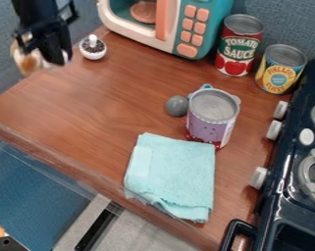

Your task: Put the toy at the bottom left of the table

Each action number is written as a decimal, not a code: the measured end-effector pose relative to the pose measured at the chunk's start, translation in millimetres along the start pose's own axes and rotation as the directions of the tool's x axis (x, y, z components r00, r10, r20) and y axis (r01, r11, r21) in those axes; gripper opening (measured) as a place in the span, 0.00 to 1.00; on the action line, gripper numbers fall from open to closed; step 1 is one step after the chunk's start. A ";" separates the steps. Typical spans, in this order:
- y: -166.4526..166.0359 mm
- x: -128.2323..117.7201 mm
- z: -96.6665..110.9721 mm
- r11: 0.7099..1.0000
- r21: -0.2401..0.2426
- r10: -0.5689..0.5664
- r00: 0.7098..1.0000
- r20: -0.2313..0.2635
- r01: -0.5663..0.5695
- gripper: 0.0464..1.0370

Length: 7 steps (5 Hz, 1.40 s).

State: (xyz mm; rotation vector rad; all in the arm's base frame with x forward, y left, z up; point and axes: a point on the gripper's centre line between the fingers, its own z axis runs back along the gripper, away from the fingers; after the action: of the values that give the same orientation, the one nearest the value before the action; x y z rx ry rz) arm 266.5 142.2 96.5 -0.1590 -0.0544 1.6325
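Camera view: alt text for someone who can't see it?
A black gripper, upper left, seems to hold a brown-and-white toy. The wooden counter bears a toy microwave, three cans, a grey ball and folded turquoise cloth; stove at right.

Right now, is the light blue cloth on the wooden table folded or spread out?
It is folded: the light blue cloth lies as a compact rectangle, with stacked layers showing along its lower edge.

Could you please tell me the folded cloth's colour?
The folded cloth is pale turquoise, best seen in the camera view.
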 end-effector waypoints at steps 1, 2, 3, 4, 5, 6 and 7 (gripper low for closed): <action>11.9 0.5 -10.4 0.998 0.038 0.041 0.999 0.015 -0.042 0.07; 23.4 7.2 -28.0 0.994 0.074 0.075 0.996 0.041 -0.078 0.07; 30.6 19.3 -43.1 0.988 0.118 0.093 0.993 0.076 -0.101 0.07; 34.5 22.6 -50.4 0.982 0.153 0.095 0.991 0.093 -0.108 0.07; 38.1 20.8 -54.0 0.977 0.189 0.086 0.992 0.089 -0.101 0.11; 35.8 17.9 -54.6 0.981 0.173 0.082 0.995 0.061 -0.091 0.34; 36.3 17.8 -54.2 0.982 0.178 0.062 0.997 0.054 -0.071 0.66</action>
State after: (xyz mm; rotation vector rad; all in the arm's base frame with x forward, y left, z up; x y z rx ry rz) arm 236.9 154.1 36.8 0.0173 0.0618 1.6991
